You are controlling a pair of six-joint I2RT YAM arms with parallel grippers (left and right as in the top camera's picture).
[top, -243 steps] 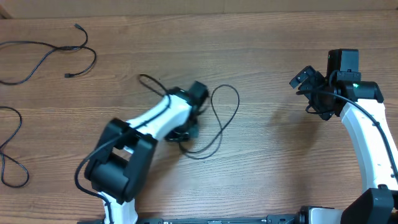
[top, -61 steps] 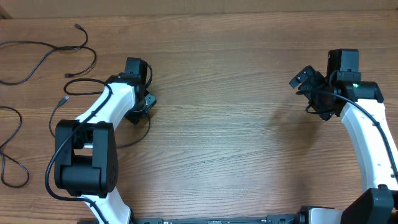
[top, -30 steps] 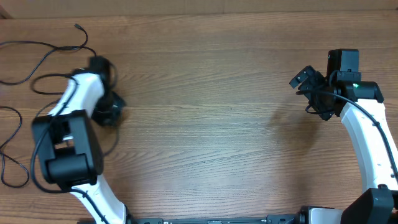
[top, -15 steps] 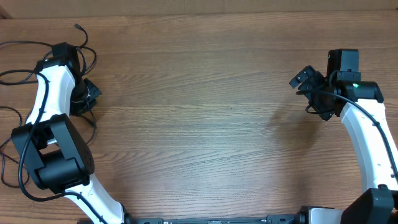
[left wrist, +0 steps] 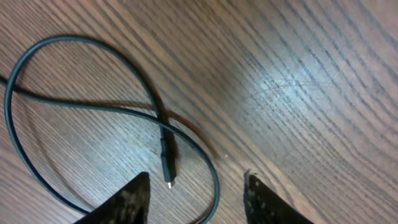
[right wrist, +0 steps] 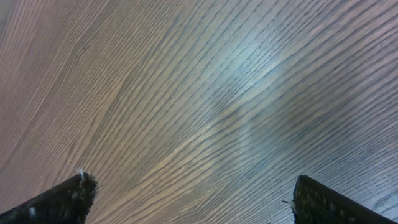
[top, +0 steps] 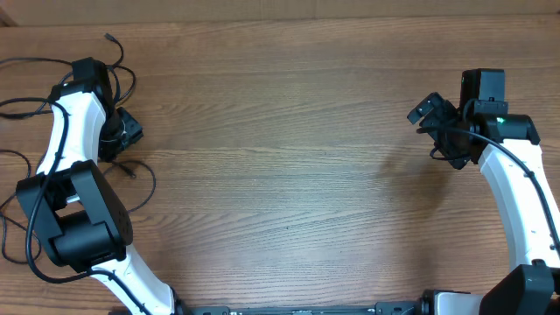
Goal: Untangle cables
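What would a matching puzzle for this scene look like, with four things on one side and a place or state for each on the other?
Things:
1. left gripper
2. right gripper
3. cable plug
4. table

States:
A. brown, wood-grained
B. open over bare wood, on the right side
C. lying flat, held by nothing
D. open above a looped cord, on the left side

Pairs: 1-D, 2-B, 3-C, 4-A
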